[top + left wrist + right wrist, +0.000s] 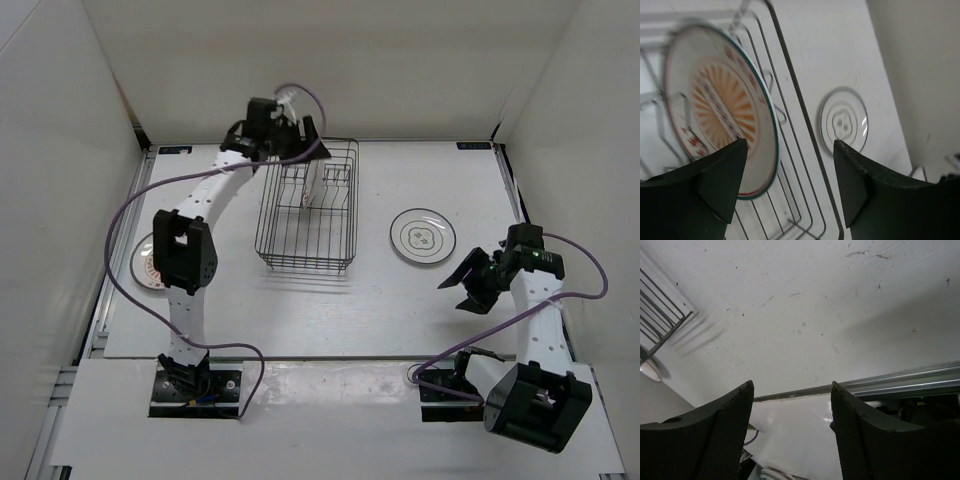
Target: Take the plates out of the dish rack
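— Left tool (789, 145): how is it set?

— It is spread wide and nothing is gripped. It is held at the far end of the rack (306, 262), and the lower rim of the orange plate (715, 110) is seen inside the gap between its fingers (720, 185). Whether the rim is touched cannot be told.

— How is that plate placed?

— It is stood on edge in the rack's wire slots, towards the far end. An orange sunburst is shown on its face, ringed by small reddish marks, and a dark line is run round its rim.

— Where are the other plates found?

— The grey-ringed plate (422, 237) is laid flat on the worktop (300, 320), to the right of the rack, near it but not touching. A third plate (143, 265) is laid flat by the worktop's left edge, left of the rack, and is partly hidden by the left arm (185, 255); its pattern cannot be made out.

— And the right tool (470, 285)?

— It is opened partway, with nothing between its fingers. It is held above the worktop, just beside the grey-ringed plate on that plate's near right. From its wrist view worktop, a corner of the rack at the upper left and a metal rail (890, 382) are seen.
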Robot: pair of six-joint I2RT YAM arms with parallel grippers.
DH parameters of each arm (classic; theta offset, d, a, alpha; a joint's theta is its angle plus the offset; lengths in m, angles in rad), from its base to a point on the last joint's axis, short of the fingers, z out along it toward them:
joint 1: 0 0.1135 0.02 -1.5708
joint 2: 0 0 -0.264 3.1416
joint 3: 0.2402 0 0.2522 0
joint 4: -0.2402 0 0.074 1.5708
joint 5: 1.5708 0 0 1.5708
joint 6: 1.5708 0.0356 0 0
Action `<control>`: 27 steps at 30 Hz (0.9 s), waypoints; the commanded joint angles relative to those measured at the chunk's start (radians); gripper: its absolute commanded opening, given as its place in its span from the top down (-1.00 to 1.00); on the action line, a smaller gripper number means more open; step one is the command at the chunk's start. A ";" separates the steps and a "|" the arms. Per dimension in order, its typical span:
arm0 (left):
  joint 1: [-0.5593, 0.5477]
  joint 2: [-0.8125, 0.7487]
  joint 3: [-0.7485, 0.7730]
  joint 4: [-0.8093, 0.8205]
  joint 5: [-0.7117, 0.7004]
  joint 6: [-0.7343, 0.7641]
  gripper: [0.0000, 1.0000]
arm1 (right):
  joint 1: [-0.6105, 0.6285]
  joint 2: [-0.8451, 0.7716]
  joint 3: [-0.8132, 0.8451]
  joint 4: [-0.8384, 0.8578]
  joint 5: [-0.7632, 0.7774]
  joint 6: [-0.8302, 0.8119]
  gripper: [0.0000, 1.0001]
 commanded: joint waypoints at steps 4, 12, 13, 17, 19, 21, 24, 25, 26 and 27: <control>-0.042 -0.062 -0.116 0.030 0.081 0.061 -0.62 | -0.005 -0.029 0.023 -0.077 -0.007 -0.059 -0.32; -0.045 -0.023 -0.119 -0.014 0.067 0.062 -0.29 | -0.006 -0.052 0.014 -0.104 -0.008 -0.069 -0.32; -0.044 -0.015 -0.124 -0.016 0.073 0.058 -0.22 | -0.006 -0.052 0.022 -0.110 -0.005 -0.072 -0.32; -0.044 0.003 -0.131 -0.017 0.074 0.039 0.02 | -0.006 -0.065 0.048 -0.159 0.015 -0.101 -0.32; -0.048 -0.001 -0.162 0.018 0.066 0.033 0.02 | -0.006 -0.086 0.063 -0.166 0.025 -0.109 -0.32; -0.050 0.003 -0.150 0.024 0.063 0.025 0.05 | -0.005 -0.106 0.066 -0.174 0.030 -0.121 -0.35; -0.048 0.020 -0.115 0.017 0.064 0.018 0.15 | -0.005 -0.114 0.054 -0.188 0.033 -0.120 -0.35; -0.048 0.028 -0.110 0.012 0.066 0.013 0.19 | -0.006 -0.120 0.051 -0.191 0.036 -0.120 -0.35; -0.047 0.030 -0.098 0.012 0.064 0.007 0.28 | -0.006 -0.118 0.046 -0.194 0.038 -0.120 -0.35; -0.047 0.033 -0.096 0.010 0.064 0.001 0.32 | -0.006 -0.123 0.037 -0.194 0.038 -0.120 -0.35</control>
